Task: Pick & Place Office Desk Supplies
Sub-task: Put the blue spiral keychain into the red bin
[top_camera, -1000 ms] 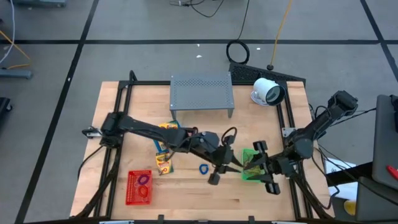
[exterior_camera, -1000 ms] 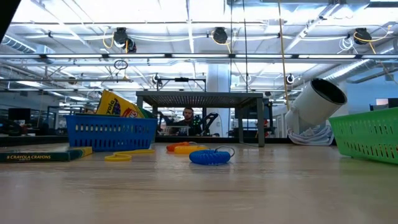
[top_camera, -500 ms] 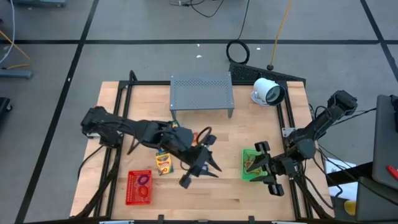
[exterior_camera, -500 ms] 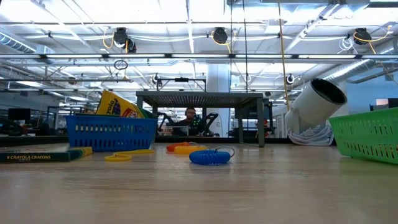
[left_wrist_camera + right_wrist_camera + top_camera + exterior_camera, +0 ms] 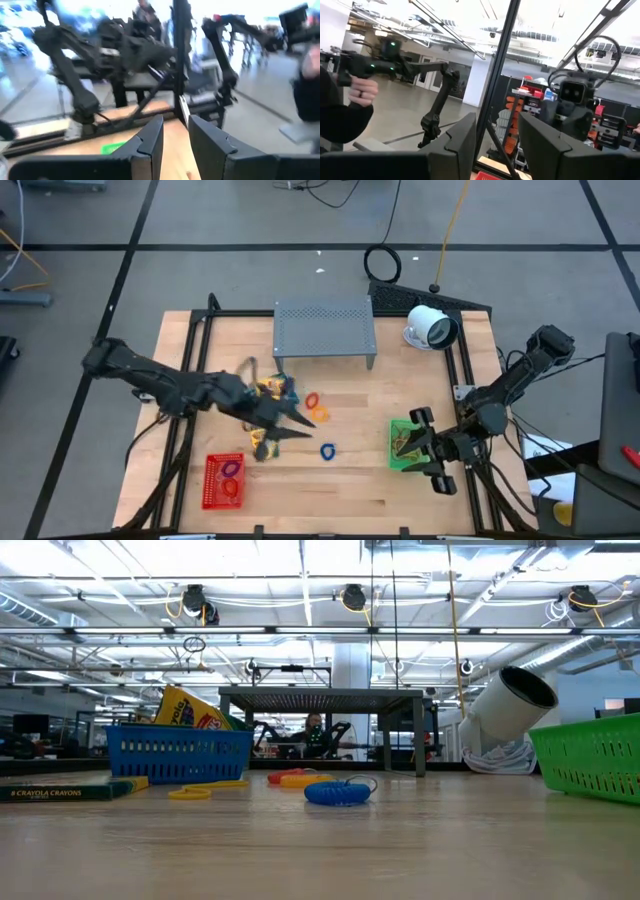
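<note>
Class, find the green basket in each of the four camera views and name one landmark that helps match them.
High view: green basket near the table's right front, at the right gripper.
Low view: at the right edge.
Left wrist view: a small green patch, likely the basket.
Right wrist view: not in it.
Shared landmark: the white round device behind it.

The left hand (image 5: pixel 300 420) blurs over the crayon packs (image 5: pixel 266 442), hiding them partly
</note>
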### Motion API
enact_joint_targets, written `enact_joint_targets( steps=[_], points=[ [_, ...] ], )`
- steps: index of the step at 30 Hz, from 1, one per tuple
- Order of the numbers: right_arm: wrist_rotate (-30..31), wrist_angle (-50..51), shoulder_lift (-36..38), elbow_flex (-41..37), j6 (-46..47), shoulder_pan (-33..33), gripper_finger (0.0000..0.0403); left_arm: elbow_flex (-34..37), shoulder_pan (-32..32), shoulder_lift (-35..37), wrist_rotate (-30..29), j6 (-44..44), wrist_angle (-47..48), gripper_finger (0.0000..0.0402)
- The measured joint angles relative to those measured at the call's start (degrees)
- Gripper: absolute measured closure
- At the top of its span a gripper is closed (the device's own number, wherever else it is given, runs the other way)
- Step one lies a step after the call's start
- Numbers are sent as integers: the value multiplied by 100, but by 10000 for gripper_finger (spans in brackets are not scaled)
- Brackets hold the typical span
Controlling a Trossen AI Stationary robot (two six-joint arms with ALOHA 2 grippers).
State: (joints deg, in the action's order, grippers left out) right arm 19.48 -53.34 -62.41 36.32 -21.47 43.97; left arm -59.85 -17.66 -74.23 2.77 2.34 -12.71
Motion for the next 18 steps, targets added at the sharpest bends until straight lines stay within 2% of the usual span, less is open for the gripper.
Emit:
enact_joint_targets(
  steps=[5, 9, 16, 18],
  points=[
    [-1, 6, -2, 0, 8, -70, 268, 1066, -91, 790, -183, -330, -368, 300],
    [-4, -26, -127, 0, 237, -257, 268, 1577, -232, 1010, -199, -613, -337, 300],
    [-4, -405, -685, 0, 497, -744, 268, 1746, -627, 1016, -207, -692, -337, 300],
    [-4, -418, -801, 15, 681, -922, 268, 1746, -676, 1022, -488, -681, -346, 300]
  ],
)
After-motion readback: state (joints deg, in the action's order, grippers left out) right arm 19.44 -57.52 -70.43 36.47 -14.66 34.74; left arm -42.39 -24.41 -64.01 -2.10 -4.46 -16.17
